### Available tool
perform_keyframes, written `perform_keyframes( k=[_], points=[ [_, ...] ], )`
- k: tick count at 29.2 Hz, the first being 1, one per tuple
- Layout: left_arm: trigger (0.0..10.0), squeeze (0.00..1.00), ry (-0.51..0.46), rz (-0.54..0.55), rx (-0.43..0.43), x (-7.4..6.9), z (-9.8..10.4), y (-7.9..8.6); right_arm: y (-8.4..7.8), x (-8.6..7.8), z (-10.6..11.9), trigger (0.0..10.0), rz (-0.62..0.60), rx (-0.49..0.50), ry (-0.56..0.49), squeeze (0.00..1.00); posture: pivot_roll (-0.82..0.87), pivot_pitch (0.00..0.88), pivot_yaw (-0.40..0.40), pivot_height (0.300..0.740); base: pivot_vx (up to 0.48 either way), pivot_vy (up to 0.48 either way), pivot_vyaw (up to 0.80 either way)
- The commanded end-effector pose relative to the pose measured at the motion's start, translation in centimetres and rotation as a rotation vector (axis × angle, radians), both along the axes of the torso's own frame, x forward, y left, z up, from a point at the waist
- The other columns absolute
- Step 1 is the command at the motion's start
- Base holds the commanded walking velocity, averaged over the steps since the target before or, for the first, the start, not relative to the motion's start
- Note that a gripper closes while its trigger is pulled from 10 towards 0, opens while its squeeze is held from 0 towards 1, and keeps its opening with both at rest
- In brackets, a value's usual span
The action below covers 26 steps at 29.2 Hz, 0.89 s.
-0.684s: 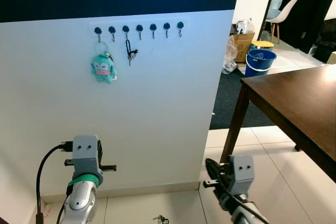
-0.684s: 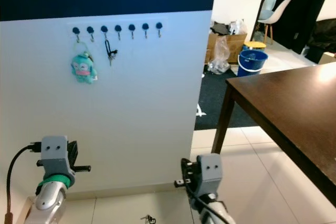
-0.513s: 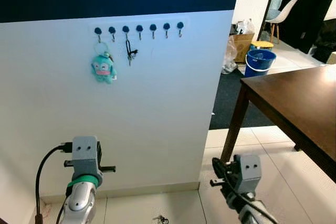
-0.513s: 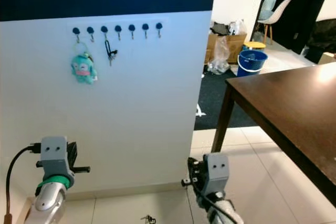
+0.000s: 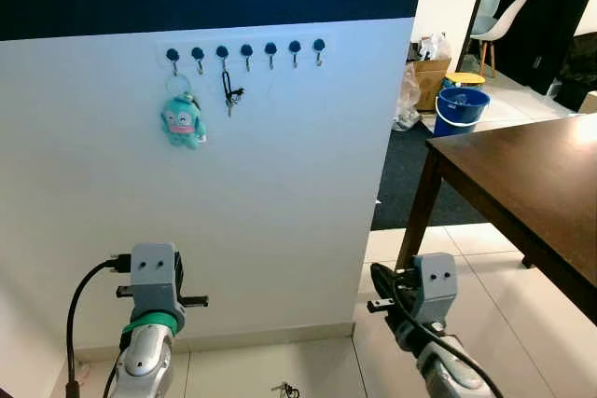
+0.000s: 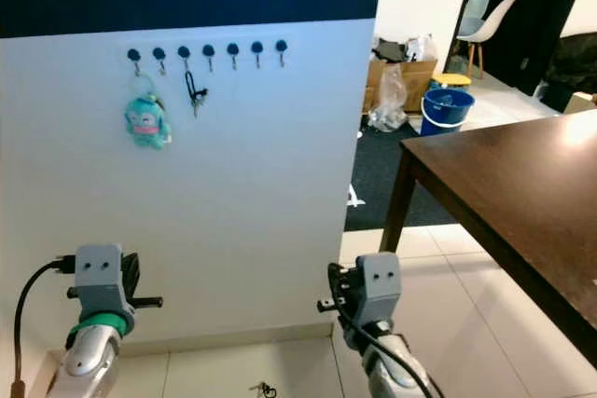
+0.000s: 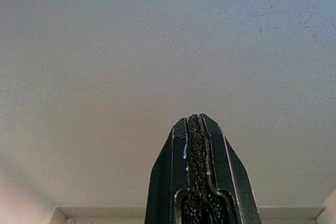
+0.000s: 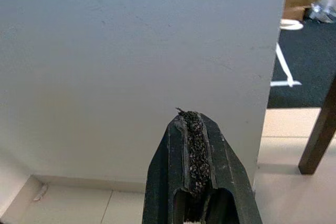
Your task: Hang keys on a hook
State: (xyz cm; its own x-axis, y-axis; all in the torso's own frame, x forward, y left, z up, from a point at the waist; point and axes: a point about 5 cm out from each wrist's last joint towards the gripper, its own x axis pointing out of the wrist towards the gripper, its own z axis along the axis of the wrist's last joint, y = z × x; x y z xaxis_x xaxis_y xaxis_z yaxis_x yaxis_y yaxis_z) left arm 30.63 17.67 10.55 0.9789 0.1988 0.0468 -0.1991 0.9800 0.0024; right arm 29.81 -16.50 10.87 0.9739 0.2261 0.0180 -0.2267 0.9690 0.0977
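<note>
A row of several dark hooks (image 5: 246, 49) runs across the white wall. A teal plush keychain (image 5: 182, 122) hangs from the leftmost hook, and a black key bunch (image 5: 229, 92) hangs two hooks along. A small dark key-like thing (image 5: 284, 389) lies on the floor tiles at the foot of the wall. My left arm (image 5: 154, 277) and right arm (image 5: 425, 294) are held low, facing the wall well below the hooks. The left gripper (image 7: 194, 117) is shut with nothing in it. The right gripper (image 8: 189, 113) is shut and holds nothing too.
A dark wooden table (image 5: 532, 174) stands at the right, its leg near my right arm. Past the wall's end lie a dark carpet, a blue bucket (image 5: 463, 107), a cardboard box (image 5: 430, 76) and a white chair (image 5: 505, 18). A black cable loops off my left arm.
My right arm has shifted a little sideways and risen slightly. The left arm and the things on the hooks have stayed put.
</note>
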Motion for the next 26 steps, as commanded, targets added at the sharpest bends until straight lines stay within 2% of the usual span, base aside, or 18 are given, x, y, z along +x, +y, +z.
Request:
perform_keyframes(
  k=[1, 26],
  points=[
    [10.0, 0.0, 0.014, 0.011, -0.004, -0.41, -0.48, 0.18, 0.24, 0.01, -0.59, 10.0, -0.006, 0.02, 0.031, 0.0, -0.11, 0.0, 0.135, 0.74, 0.0, 0.0, -0.8],
    [10.0, 0.0, 0.011, 0.01, -0.01, -0.58, -0.37, 0.46, 0.62, 0.74, -0.79, 10.0, -0.019, 0.024, 0.038, 0.0, -0.1, 0.0, 0.142, 0.74, 0.0, 0.0, -0.8]
  ],
)
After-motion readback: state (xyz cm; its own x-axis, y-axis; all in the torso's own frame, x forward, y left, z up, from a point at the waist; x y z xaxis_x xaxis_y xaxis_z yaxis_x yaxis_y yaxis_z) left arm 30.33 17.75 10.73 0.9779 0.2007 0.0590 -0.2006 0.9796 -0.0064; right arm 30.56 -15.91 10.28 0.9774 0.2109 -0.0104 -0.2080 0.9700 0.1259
